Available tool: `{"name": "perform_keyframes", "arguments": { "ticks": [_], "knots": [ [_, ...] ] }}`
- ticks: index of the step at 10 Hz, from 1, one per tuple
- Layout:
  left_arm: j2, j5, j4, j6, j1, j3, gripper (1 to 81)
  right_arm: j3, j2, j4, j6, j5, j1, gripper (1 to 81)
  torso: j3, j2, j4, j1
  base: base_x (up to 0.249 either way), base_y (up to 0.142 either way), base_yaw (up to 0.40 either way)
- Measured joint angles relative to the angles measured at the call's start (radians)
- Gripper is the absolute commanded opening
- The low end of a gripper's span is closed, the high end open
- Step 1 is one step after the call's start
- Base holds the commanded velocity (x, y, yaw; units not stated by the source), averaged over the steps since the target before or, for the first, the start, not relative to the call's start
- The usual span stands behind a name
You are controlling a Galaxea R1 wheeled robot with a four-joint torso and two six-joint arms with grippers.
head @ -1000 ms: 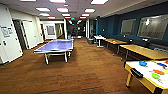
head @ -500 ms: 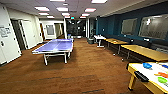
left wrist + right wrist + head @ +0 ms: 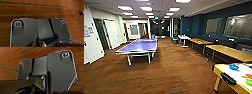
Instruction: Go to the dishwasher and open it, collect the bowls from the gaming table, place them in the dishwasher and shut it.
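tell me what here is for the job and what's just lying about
For the job: gaming table, blue bowl, orange bowl, green bowl.

Just there: ping-pong table, wooden tables, small white table.

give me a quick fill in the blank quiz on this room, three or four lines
1. The table tennis table in the middle of the room has a top coloured ____.
2. The bowl lying farthest back on the gaming table is the ____ one.
3. The gaming table has a white top and sides coloured ____.
4. The floor is a ____ colour.

Missing words: blue; blue; yellow; brown
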Motion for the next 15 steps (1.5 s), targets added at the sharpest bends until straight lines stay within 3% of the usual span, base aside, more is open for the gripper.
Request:
{"name": "perform_keyframes", "arguments": {
  "ticks": [9,13,15],
  "knots": [
    [0.000,0.001,0.000,0.001,0.009,0.000,81.1,-0.022,0.011,0.000,-0.001,-0.001,-0.005,81.1,0.000,0.000,0.000,-0.001,0.000,0.000,0.000],
    [0.000,0.006,0.000,0.002,0.026,0.000,81.1,-0.030,0.016,0.000,-0.001,-0.005,-0.024,81.1,0.001,-0.002,0.000,-0.004,0.122,0.000,0.000],
    [-0.002,-0.003,0.000,0.002,-0.007,0.000,81.1,-0.030,0.019,0.000,-0.001,0.005,0.006,81.1,0.000,0.000,0.000,-0.002,0.149,0.000,0.000]
  ]
}}
